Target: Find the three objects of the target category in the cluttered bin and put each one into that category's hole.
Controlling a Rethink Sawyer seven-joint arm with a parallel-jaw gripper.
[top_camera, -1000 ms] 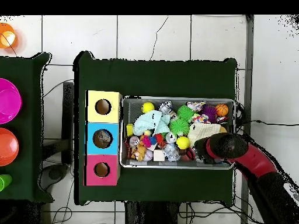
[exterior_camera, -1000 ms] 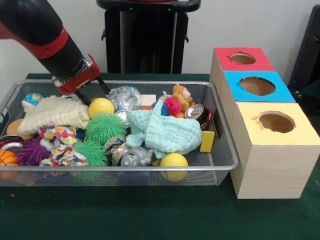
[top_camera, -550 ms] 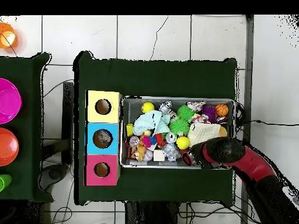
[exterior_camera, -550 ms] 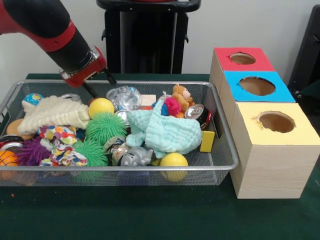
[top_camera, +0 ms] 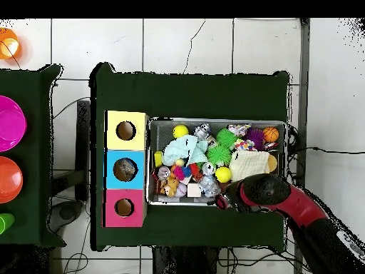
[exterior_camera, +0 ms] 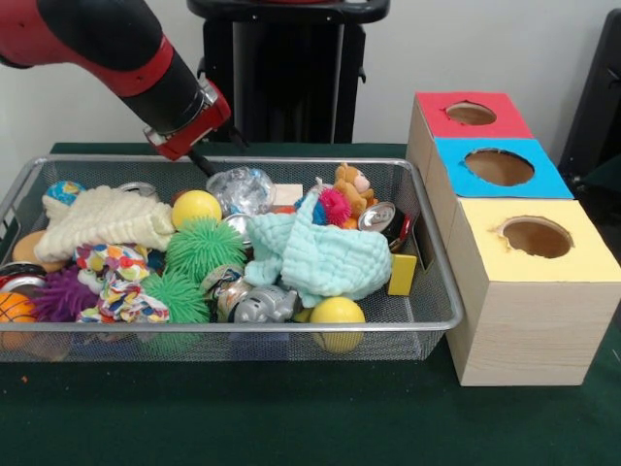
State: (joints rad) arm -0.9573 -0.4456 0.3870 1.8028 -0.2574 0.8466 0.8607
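Holding perhaps two yellow balls: bin.

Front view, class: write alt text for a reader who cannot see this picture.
A red and black robot arm's gripper hangs above the far rim of a wire bin crowded with balls, cloths and toys. Right of the bin stand three boxes with round holes on top: red, blue and yellow.

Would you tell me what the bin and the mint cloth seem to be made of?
The bin looks like silvery wire mesh, with contents showing through its sides. The mint cloth seems soft woven fabric, perhaps cotton: matte, crinkled, draped in folds.
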